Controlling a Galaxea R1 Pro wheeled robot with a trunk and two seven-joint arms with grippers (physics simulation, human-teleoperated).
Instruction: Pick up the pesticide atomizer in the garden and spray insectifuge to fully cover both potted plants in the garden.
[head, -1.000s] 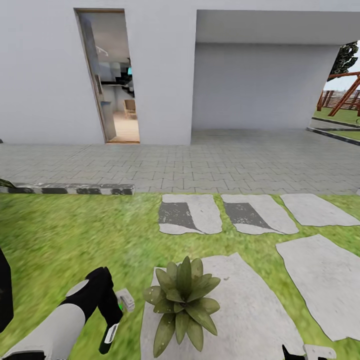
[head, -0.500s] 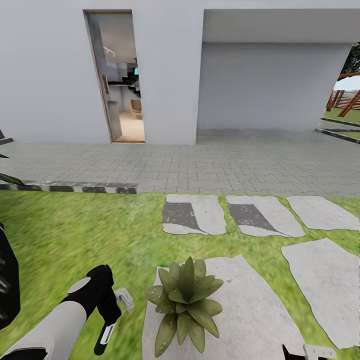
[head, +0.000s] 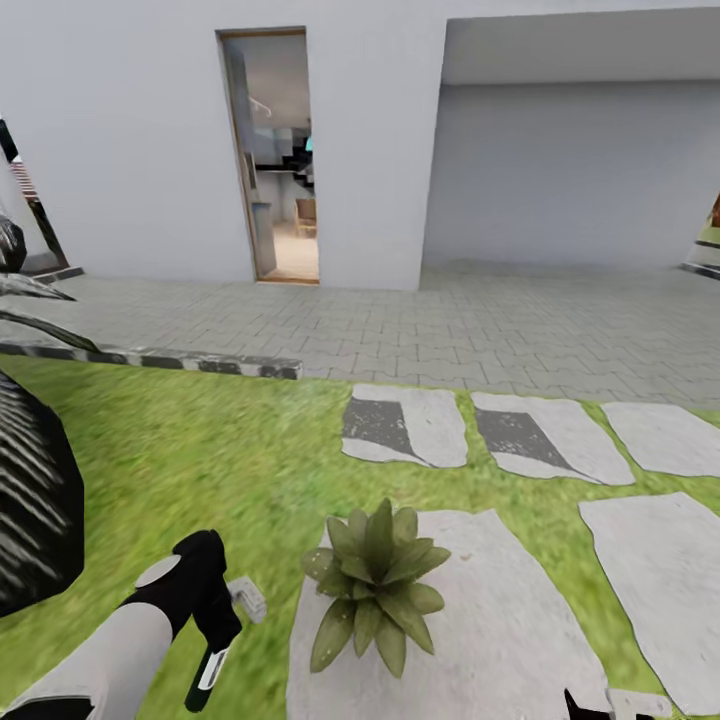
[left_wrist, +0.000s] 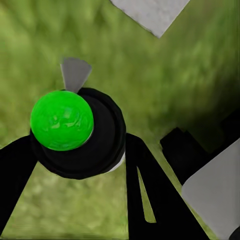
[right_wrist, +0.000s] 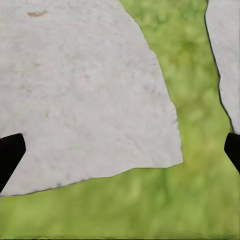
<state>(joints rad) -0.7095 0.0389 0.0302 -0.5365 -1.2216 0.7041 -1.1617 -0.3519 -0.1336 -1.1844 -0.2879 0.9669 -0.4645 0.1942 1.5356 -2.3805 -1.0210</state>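
The small potted plant, a rosette of broad pointed green leaves, stands on the left edge of a large pale grey stepping stone set in the green lawn; its pot is hidden under the leaves. Just beside the plant, on its lawn side, the left gripper has its black jaws closed around the pesticide atomizer, a black-bodied bottle with a round bright green cap, seen close in the left wrist view. Held low and near the leaves, it looks ready for spraying this plant. The right gripper hangs idle over the same stone's edge, jaws spread wide and empty. A second plant is partly visible at the left edge of the head view.
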